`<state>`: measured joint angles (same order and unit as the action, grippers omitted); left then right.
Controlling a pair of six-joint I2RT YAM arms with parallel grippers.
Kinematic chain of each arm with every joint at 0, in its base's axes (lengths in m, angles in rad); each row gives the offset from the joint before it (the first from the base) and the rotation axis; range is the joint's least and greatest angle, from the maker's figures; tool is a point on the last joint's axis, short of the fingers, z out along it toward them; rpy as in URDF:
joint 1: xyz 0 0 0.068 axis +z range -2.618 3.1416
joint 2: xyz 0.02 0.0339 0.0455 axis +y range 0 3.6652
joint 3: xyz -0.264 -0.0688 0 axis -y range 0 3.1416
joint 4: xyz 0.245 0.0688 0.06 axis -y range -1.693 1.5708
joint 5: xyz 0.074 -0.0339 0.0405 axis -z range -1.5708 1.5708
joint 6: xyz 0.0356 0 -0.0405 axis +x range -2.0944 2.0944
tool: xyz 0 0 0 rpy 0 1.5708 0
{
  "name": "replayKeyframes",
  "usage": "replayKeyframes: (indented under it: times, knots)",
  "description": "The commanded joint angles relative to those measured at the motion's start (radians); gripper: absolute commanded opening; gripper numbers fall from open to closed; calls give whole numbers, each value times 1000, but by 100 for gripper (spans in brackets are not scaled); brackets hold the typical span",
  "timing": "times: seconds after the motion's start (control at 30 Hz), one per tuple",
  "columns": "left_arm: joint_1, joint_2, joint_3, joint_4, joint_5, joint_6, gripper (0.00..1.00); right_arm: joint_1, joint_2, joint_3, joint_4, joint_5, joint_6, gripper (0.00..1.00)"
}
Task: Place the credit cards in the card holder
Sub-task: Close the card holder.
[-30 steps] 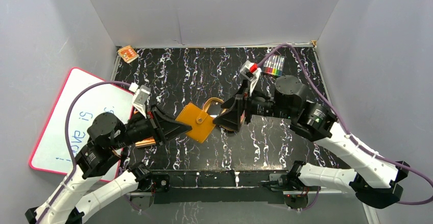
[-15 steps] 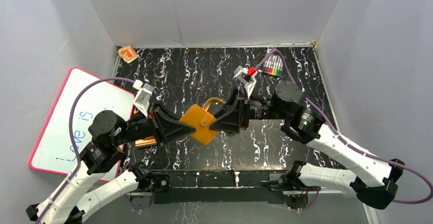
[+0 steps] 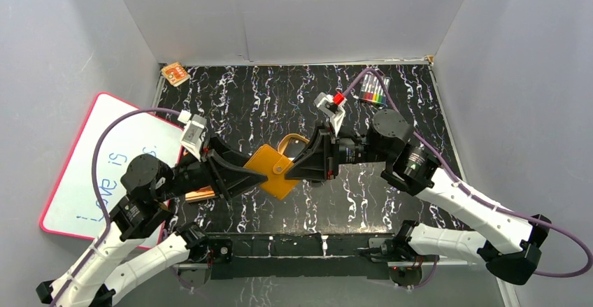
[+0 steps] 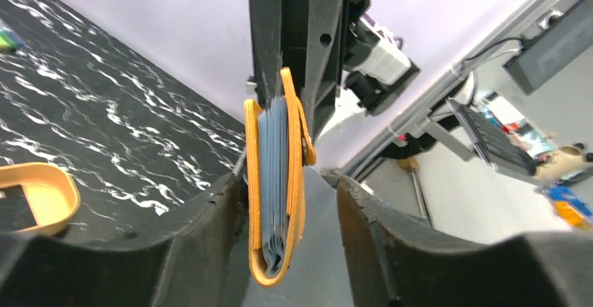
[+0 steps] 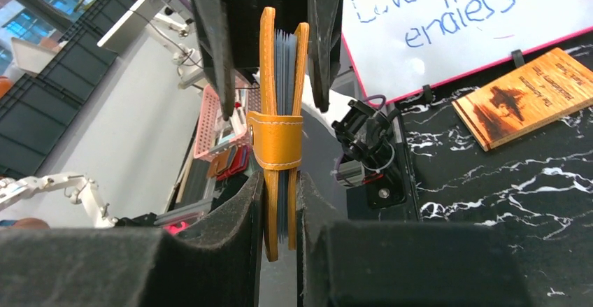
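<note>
The orange-brown card holder (image 3: 269, 170) hangs in the air between my two grippers, closed, its snap tab (image 5: 278, 139) fastened over the pale blue sleeves (image 4: 274, 174). My right gripper (image 3: 291, 169) is shut on its right edge, both pads pressed on the covers (image 5: 278, 202). My left gripper (image 3: 257, 176) stands open around the spine end of the card holder (image 4: 276, 251); a wide gap shows on one side (image 4: 288, 195). A plain black flat thing lies in the tan tray (image 4: 42, 181); I cannot tell whether it is the credit cards.
The tan oval tray (image 3: 294, 140) sits just behind the card holder. A whiteboard (image 3: 105, 160) leans at the left, with an orange printed booklet (image 3: 199, 195) beside it. A pack of coloured markers (image 3: 375, 90) lies at the back right, a small orange item (image 3: 174, 74) at the back left.
My right gripper moved left onto the card holder and closed on it. My left gripper, shut on the holder before, has opened.
</note>
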<state>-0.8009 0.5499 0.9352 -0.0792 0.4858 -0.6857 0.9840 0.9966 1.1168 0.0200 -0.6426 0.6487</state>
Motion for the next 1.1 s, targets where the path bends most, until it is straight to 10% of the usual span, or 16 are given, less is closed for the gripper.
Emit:
replayKeyframes:
  times: [0.0,0.17,0.73,0.83,1.0,1.07]
  knots:
    - [-2,-38,-44,88,-108,-51,60,1,-36,30,7,91,-40,0]
    - [-2,-114,-206,323,-175,-201,85,2,-103,-32,133,193,-27,0]
    - [-2,11,-251,571,-160,-300,84,1,-98,-97,235,296,20,0]
    - [-3,16,-253,572,-154,-295,71,1,-103,-110,240,301,24,0]
    - [-2,13,-250,468,-189,-263,14,1,-105,-103,172,322,10,3]
    - [-2,5,-240,365,-238,-244,2,1,-111,-87,85,347,-15,38]
